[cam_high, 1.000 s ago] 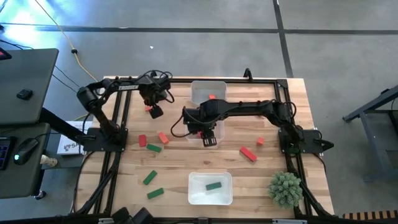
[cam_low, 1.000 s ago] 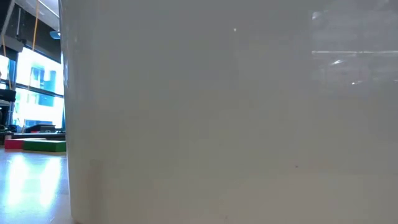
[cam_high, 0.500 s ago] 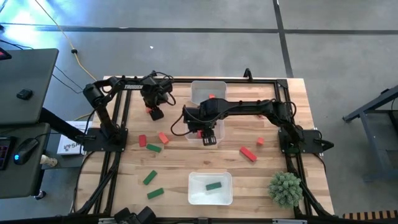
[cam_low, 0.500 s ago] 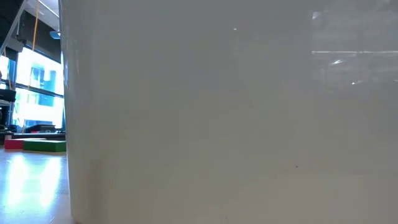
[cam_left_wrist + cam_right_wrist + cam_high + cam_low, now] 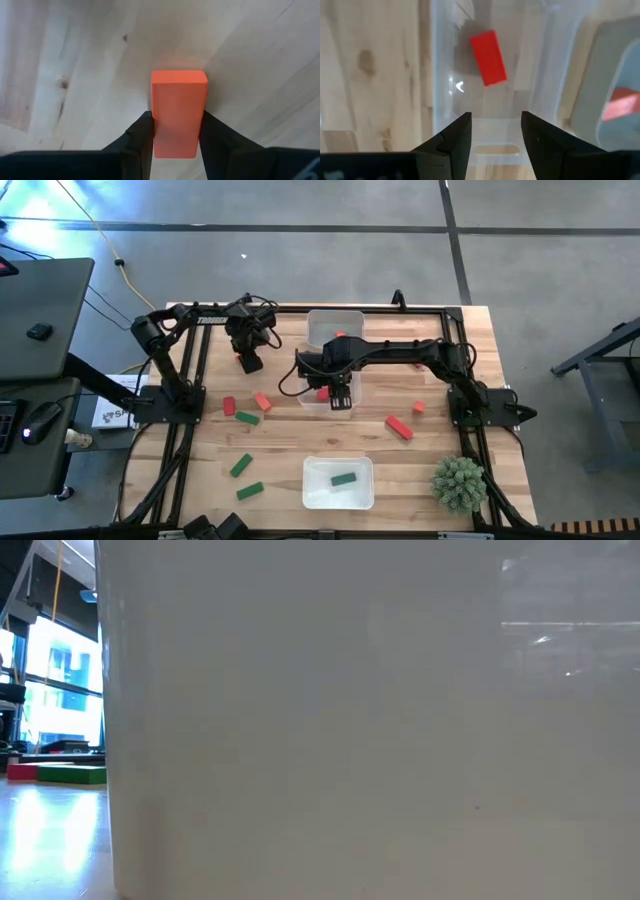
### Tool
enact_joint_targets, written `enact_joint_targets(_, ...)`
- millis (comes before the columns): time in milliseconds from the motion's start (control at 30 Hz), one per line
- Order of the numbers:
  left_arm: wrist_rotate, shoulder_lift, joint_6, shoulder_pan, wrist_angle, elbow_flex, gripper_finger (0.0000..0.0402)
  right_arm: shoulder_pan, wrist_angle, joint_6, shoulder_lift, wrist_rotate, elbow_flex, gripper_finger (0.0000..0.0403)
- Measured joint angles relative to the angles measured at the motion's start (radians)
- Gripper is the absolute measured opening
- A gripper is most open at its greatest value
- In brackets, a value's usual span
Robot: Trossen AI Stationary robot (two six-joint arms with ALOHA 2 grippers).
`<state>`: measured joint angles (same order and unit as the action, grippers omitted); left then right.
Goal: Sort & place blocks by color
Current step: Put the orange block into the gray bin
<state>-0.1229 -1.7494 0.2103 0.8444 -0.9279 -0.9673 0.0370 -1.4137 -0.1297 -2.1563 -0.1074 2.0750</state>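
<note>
The left gripper [image 5: 176, 131] is clamping an orange-red rectangular block [image 5: 178, 111]; the right gripper [image 5: 495, 131] is hovering, fingers apart, over a clear plastic tray [image 5: 535, 60]. The word TROSSEN is readable on the left arm.

bare table [image 5: 300, 440] between scattered blocks [image 5: 247, 418]

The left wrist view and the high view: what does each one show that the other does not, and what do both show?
Only the left wrist view shows the left end effector with a finger on each side of the orange block. Only the high view shows the right end effector over a clear tray, the scattered blocks, the green plant ball. Both show the wooden table.
</note>
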Motion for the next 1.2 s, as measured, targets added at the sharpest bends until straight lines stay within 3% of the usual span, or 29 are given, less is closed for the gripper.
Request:
enact_joint_targets(200, 0.013, 0.103, -0.020, 0.000, 0.004, -0.002, 0.0098, 0.017, -0.032, 0.049, 0.008, -0.057, 0.000, 0.0161)
enact_joint_targets(533, 0.142, 0.304, -0.028, -0.001, 0.084, -0.002, 0.0098, 0.060, -0.047, 0.180, 0.090, -0.189, 0.000, 0.0161)
enact_joint_targets(867, 0.322, 0.413, -0.082, -0.007, 0.300, -0.004, 0.0098, 0.110, -0.087, 0.209, 0.157, -0.262, 0.000, 0.0161)
enact_joint_targets(1200, 0.385, 0.415, -0.158, -0.053, 0.589, -0.004, 0.0102, 0.176, -0.132, 0.209, 0.204, -0.290, 0.000, 0.0161)
